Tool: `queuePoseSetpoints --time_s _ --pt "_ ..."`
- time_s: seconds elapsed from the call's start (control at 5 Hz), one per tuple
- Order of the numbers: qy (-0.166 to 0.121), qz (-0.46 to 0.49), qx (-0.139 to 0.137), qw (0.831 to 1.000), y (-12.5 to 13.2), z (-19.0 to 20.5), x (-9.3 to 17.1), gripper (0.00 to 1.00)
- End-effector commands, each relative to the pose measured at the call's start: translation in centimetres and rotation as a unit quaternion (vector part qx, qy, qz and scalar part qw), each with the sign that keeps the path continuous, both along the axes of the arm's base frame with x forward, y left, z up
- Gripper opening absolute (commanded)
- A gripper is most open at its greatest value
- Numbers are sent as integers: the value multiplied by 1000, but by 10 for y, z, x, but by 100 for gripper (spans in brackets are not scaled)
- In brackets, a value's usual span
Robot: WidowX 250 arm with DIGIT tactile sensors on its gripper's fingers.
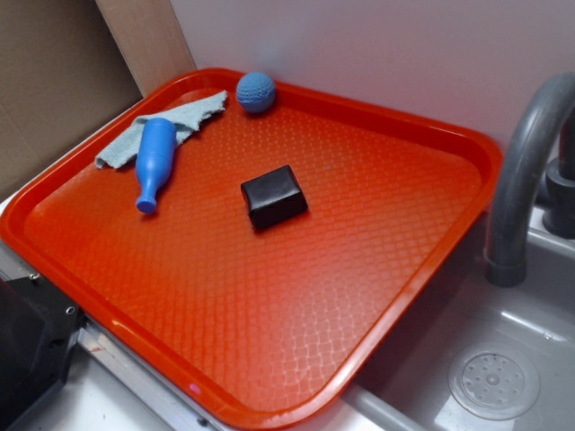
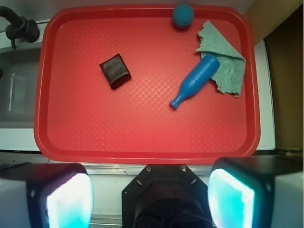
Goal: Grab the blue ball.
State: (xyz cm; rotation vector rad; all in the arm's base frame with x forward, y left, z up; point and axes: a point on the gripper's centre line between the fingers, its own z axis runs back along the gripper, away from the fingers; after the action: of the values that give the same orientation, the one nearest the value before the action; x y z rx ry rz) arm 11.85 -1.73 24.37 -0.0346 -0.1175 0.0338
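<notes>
Blue ball (image 2: pixel 183 15) sits at 12 o'clock against the far rim of the red tray (image 2: pixel 142 147), near the cloth (image 2: pixel 228 64), looks knitted, light and squashy: pinch across its middle; fingers (image 2: pixel 231 199) spread wide, empty.

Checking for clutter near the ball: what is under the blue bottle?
The blue bottle lies with its wide end on the grey-blue cloth, neck on bare red tray. Anything beneath the cloth is hidden.

The tool (image 2: pixel 151 190) hangs high, pointing straight down, its two fingers (image 2: pixel 64 197) spread wide apart and empty.
</notes>
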Motion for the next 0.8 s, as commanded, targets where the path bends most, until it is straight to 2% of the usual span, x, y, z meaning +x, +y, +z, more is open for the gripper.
queuePoseSetpoints --time_s 0.0,0.2,0.4,0.6 --pt "0 0 0 1000 0 0 0 100" --pt "-49 -1 74 996 18 -21 48 100" --pt "-62 -43 67 995 41 -44 90 100" --pt "-86 0 36 996 57 -58 107 100"
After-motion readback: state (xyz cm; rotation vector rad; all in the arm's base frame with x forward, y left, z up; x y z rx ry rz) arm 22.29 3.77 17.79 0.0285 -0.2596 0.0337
